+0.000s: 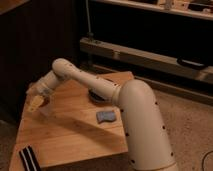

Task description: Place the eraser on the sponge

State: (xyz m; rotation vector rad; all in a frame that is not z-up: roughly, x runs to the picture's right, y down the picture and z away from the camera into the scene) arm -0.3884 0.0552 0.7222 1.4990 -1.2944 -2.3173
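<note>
In the camera view, the eraser [29, 158] lies at the near left corner of the wooden table [70, 137]. It is well apart from the gripper [40, 96], which hangs over the table's far left edge. Whether the gripper is clasping anything or free cannot be told. The sponge [105, 116] lies flat mid-table, just beside the white arm [85, 79] and well apart from the eraser. There is a yellow-orange piece right at the gripper (whether part of it or a separate thing, touching or not, is unclear). A dark round dish [94, 96] is mostly hidden behind the arm. The eraser's near end runs to the view's lower edge.
</note>
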